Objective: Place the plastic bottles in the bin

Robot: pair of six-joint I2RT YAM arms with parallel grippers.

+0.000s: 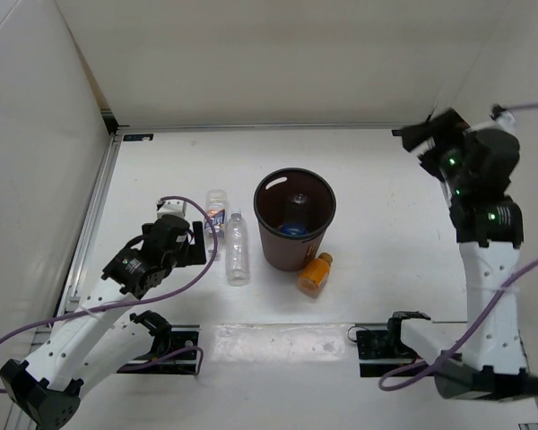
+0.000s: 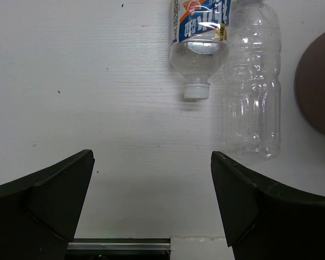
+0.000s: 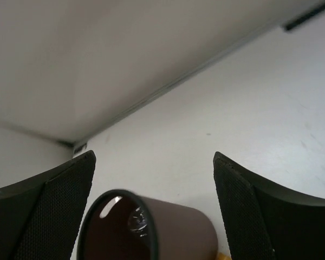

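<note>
The dark brown bin (image 1: 294, 240) stands upright mid-table, and the blue-labelled bottle (image 1: 295, 212) is inside it. The clear unlabelled bottle (image 1: 238, 248) and the orange-white labelled bottle (image 1: 216, 208) lie side by side left of the bin. The stubby orange bottle (image 1: 316, 274) lies at the bin's front right. My left gripper (image 1: 186, 240) hovers open and empty just left of the two bottles. Its wrist view shows the labelled bottle (image 2: 200, 40) and the clear one (image 2: 253, 81) ahead. My right gripper (image 1: 428, 136) is raised, open and empty, far right of the bin (image 3: 173, 233).
White walls enclose the table at the back and both sides. A metal rail (image 1: 94, 224) runs along the left edge. Purple cables (image 1: 197, 269) trail from both arms. The arm mounts (image 1: 386, 345) sit at the near edge.
</note>
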